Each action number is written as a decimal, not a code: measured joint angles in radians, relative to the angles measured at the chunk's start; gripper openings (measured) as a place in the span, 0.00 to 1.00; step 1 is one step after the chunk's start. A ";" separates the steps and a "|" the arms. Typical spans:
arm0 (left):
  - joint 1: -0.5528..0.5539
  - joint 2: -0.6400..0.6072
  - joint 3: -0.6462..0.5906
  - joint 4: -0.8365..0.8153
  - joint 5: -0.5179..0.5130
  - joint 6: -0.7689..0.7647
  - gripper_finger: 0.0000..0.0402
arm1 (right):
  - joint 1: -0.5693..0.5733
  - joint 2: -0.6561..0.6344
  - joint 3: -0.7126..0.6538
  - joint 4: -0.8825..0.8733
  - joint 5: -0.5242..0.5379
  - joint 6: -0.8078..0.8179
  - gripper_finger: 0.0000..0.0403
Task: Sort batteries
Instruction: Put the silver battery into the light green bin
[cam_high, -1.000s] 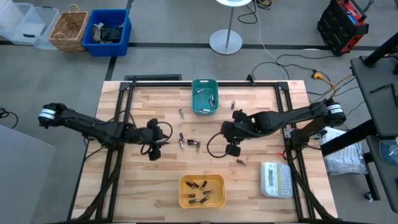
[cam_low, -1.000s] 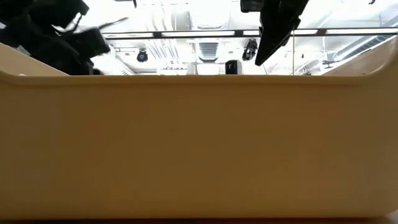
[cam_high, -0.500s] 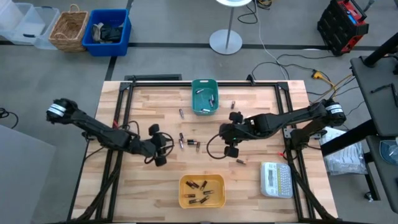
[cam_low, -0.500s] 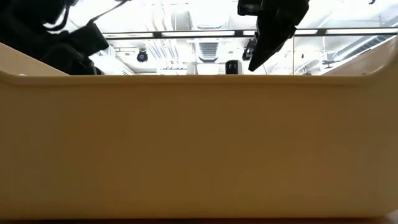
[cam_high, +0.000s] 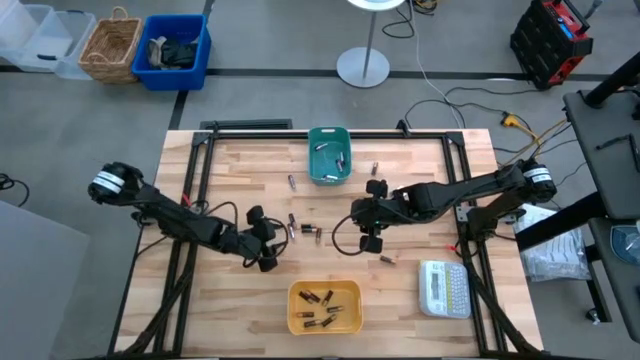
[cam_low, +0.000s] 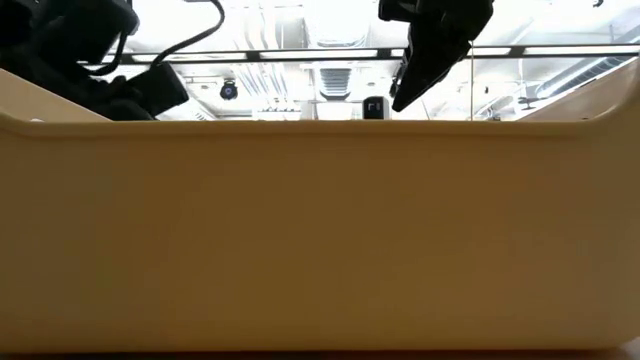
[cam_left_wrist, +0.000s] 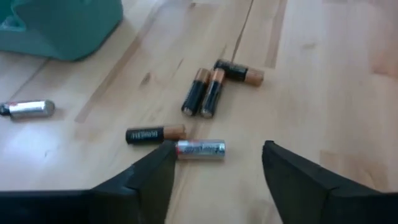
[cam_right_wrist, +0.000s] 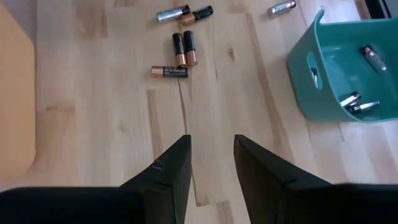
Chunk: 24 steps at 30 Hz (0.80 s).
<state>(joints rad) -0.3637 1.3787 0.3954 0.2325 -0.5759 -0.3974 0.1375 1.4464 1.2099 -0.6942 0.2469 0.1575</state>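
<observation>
Batteries (cam_left_wrist: 200, 149) lie on the surface (cam_high: 420, 300), near the green bin (cam_high: 328, 155). The left claw (cam_left_wrist: 214, 168) is open, empty, right beside them. The right claw (cam_right_wrist: 211, 163), farther off, is open too.

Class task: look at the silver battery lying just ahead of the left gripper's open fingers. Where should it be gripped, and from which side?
Probably across the middle of the silver battery, coming from above: it lies flat, end to end with a black battery, so only its long sides are free. The left gripper is open.
</observation>
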 joint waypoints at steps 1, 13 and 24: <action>0.000 0.011 0.000 0.015 -0.009 0.011 0.56 | 0.000 0.000 -0.002 -0.001 0.000 0.005 0.28; 0.021 0.100 -0.007 0.094 -0.062 0.071 0.69 | 0.000 0.000 0.003 0.005 -0.002 -0.001 0.26; 0.026 0.111 -0.123 0.332 -0.038 0.078 0.70 | 0.000 0.000 0.011 0.049 -0.001 -0.021 0.33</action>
<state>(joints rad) -0.3374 1.4899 0.2722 0.5642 -0.6140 -0.3190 0.1371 1.4467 1.2209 -0.6451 0.2455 0.1368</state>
